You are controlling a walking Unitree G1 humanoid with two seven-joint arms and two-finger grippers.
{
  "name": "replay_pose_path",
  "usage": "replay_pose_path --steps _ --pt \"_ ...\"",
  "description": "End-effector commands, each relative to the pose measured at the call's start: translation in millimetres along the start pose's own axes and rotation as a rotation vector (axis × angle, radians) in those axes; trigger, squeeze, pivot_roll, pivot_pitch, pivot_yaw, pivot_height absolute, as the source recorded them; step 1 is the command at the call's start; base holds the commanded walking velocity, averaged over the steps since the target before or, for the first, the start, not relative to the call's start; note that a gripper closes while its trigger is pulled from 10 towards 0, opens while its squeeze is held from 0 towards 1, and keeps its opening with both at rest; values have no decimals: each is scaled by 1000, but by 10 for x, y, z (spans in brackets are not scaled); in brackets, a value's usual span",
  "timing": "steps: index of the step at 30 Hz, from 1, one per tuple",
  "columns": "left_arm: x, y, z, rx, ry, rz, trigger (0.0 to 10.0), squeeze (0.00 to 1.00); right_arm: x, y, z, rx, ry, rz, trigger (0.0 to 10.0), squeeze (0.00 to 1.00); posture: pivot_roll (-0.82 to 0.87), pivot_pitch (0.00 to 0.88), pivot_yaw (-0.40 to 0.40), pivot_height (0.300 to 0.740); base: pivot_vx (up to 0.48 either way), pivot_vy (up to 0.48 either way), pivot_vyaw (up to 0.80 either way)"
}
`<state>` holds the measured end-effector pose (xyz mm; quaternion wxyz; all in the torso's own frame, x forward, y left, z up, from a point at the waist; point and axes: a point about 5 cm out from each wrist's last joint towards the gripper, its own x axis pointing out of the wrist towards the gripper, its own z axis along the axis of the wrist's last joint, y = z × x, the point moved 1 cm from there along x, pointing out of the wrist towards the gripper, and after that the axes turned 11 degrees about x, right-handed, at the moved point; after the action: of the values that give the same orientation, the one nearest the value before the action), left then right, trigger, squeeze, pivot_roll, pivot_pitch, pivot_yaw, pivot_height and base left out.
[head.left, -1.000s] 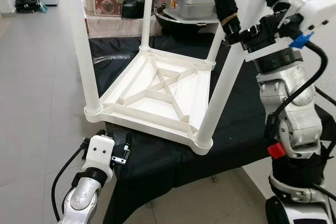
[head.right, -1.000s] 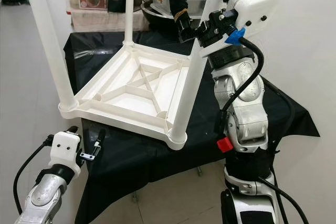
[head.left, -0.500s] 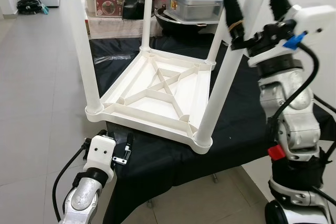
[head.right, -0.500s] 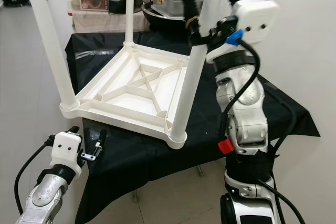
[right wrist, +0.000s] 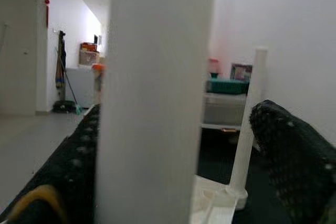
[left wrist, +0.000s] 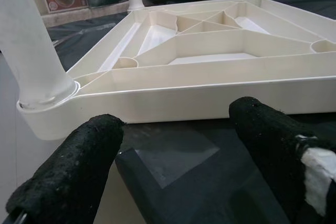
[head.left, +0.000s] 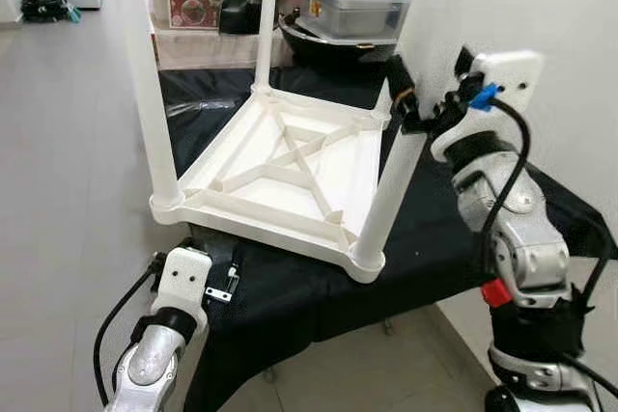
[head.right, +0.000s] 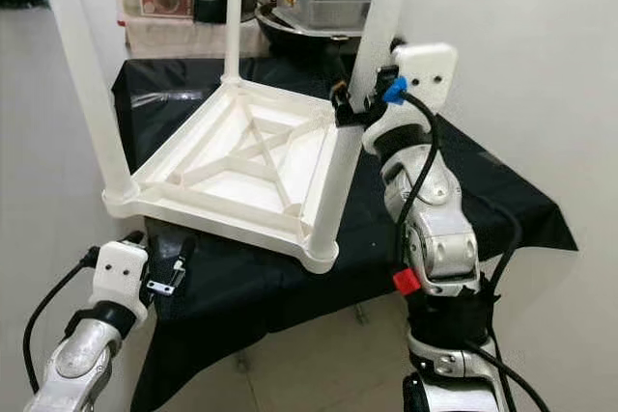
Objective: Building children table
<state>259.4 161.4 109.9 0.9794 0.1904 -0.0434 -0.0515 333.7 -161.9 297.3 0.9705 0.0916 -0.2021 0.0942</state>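
Upturned white plastic children's table (head.left: pixel 290 176) on black-draped bench (head.left: pixel 454 229) | right end effector (head.left: pixel 430 103) straddles near-right round white leg (head.left: pixel 406 132), fingers apart, grip uncertain; leg axis upright | left end effector (left wrist: pixel 184 150) open, empty, just below near rim.

Low stand under black cloth (head.left: pixel 319 287), on grey tile floor (head.left: pixel 68 200). White table (head.left: pixel 280 176) inverted on cloth (legs up). Pots (head.left: pixel 352 7) at far edge.

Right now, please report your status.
Right gripper around the near leg, grip unconfirmed. Left gripper open, low beside upturned table. Nothing in the way.
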Motion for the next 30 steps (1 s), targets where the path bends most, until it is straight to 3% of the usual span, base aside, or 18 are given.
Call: replay_pose_path --steps 1,2,3,12,25,26,27,28,30 --pt "4 -45 -3 3 -2 -16 10000 0 1 -94 -23 18 10 -55 4863 0 31 0 -132 740 0 0 0" --pt "4 -45 -3 3 -2 -16 10000 0 1 -94 -23 18 10 -55 4863 0 31 0 -132 740 0 0 0" --pt "6 -50 -3 4 -2 -17 10000 0 7 -117 7 32 -14 -73 0 0 33 0 -132 740 0 0 0" --pt "7 -56 -1 8 -2 -20 10000 0 21 -106 133 97 -81 -65 0 0 34 0 -131 740 0 0 0" --pt "47 -49 -9 42 15 -10 10000 0 133 -108 -83 40 33 -34 0 0 48 0 -137 740 0 0 0" --pt "49 -52 -2 43 13 -11 10000 0 138 -97 -117 31 50 -27 7137 0 48 0 -137 740 0 0 0" --pt "49 -52 -2 43 13 -11 10000 0 138 -97 -117 31 50 -27 7137 0 48 0 -137 740 0 0 0" --pt "48 -49 9 41 10 -12 10000 0 133 -47 -169 26 75 -16 10000 0 51 0 -138 740 0 0 0" --pt "47 -48 11 41 9 -12 10000 0 130 -31 -181 25 81 -12 10000 0 51 0 -138 740 0 0 0"
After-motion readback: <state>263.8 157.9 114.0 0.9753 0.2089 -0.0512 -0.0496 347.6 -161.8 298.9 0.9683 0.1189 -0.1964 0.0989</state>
